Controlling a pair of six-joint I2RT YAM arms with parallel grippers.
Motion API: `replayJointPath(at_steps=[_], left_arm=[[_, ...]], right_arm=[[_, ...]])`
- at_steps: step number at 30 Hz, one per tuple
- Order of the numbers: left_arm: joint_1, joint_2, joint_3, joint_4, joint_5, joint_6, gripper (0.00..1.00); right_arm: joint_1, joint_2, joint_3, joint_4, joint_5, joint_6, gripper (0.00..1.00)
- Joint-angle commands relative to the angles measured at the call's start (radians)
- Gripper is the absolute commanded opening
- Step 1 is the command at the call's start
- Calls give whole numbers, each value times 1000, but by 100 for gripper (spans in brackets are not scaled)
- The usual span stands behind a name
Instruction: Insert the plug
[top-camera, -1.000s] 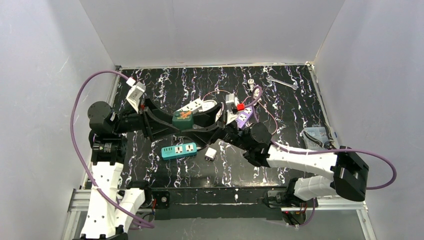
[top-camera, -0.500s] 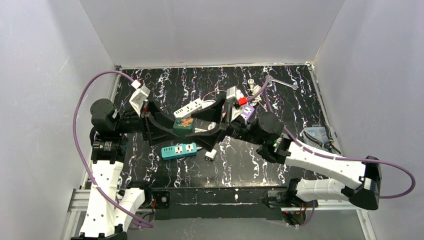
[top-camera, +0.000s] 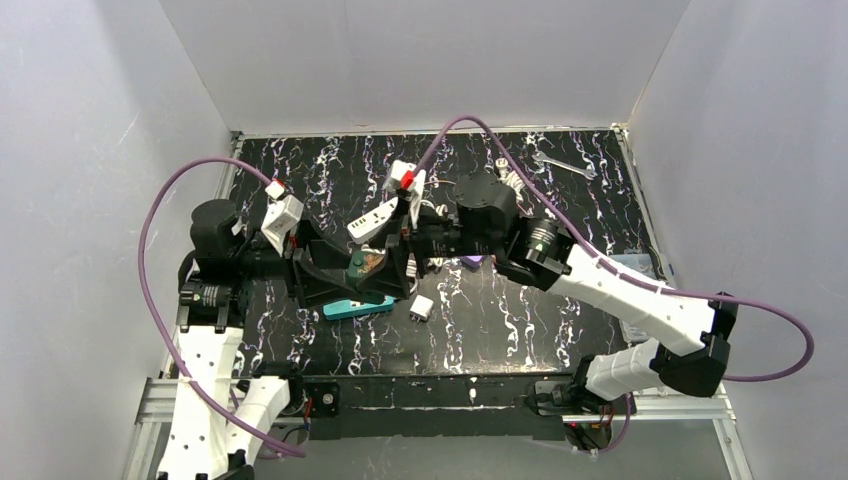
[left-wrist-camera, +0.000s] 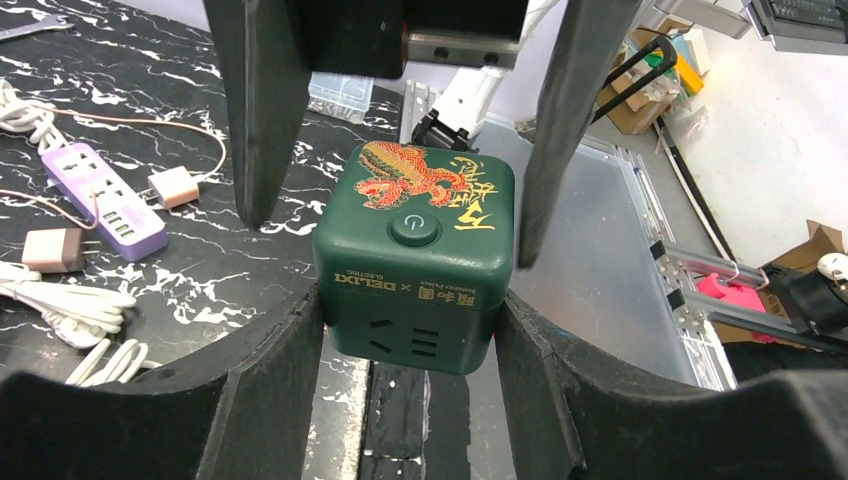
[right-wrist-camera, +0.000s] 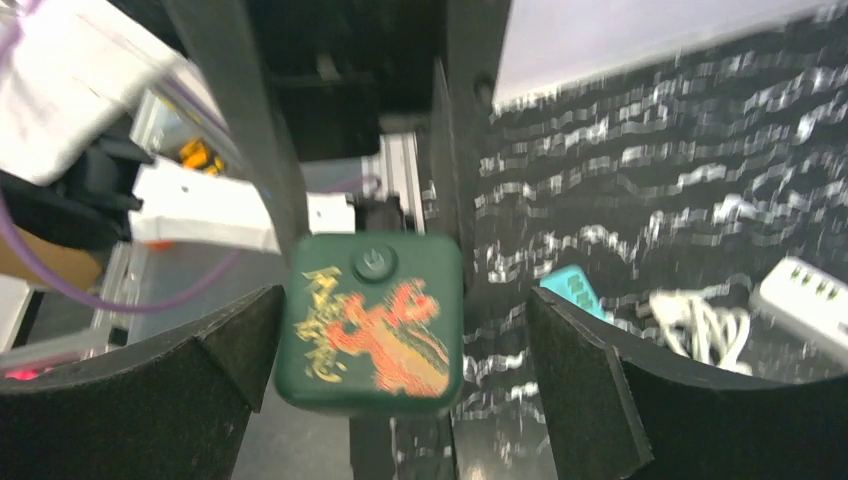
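a: so, the left end effector (left-wrist-camera: 410, 340), what is it on?

b: it is clamped on the green cube socket (left-wrist-camera: 415, 230), one curved finger pressed to each side. the cube is held off the surface (top-camera: 520, 320), with its dragon print and button face turned toward the left wrist camera.

a: and the right end effector (right-wrist-camera: 400, 310)?

b: its jaws stand wide apart, facing the left one head on. the fingers straddle the cube. there is a clear gap on one side. on the other side the finger is very close, and i cannot tell if it touches.

a: how are the arms set?

b: the left arm (top-camera: 250, 262) reaches from its base at the near left, with the forearm lying low toward the middle. the right arm (top-camera: 620, 300) folds at an elbow far to the right, then runs up and left, its wrist turned back toward the left arm.

a: where is the plug?

b: the white plug (top-camera: 421, 307) lies on the surface, just right of the teal power strip (top-camera: 357, 305) and near the cube.

a: room to move?

b: the white power strip (top-camera: 375, 222) lies just behind the grip, and the purple power strip (left-wrist-camera: 105, 195) is by the right wrist. the wrench (top-camera: 562, 163) is well apart, at the far edge. bare surface opens to the right of the plug, and the walls (top-camera: 90, 150) are well clear of both end effectors.
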Motion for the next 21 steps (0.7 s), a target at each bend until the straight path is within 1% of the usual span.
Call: replayJointPath(at_steps=[1,4,5,6,11,13,14,15,17,18,19,20,21], left_arm=[[-1,6,29,-88,19,120,17],[-1,5,28,-99,19,132,17],[0,3,28,-101,18,133,17],[-1,2,28,-105,17,134,17],[-1,-1,25,-129,12,156,17],[-1,-2,18,-135,12,159,17],[0,-2,14,-136,8,160,17],[0,-2,11,-136,6,161,18],[-1,1,10,-138,-1,162,21],[0,3,9,-140,-7,161,29],[-1,5,11,-145,-23,160,44],[-1,8,10,-151,-41,159,74],[0,10,11,-156,-68,162,95]], right_arm=[[0,9,92,-182,-11,-42,98],[0,17,109,-207,-10,-51,98],[0,22,116,-211,-12,-53,97],[0,26,123,-216,-15,-55,94],[0,52,143,-246,-9,-66,64],[0,49,126,-225,-7,-61,50],[1,48,118,-215,-7,-56,45],[1,48,111,-209,-8,-54,42],[4,51,99,-202,-10,-55,40],[6,53,95,-200,-12,-59,38],[9,55,91,-199,-11,-63,32],[9,55,84,-196,0,-63,26],[9,53,74,-195,26,-64,20]])
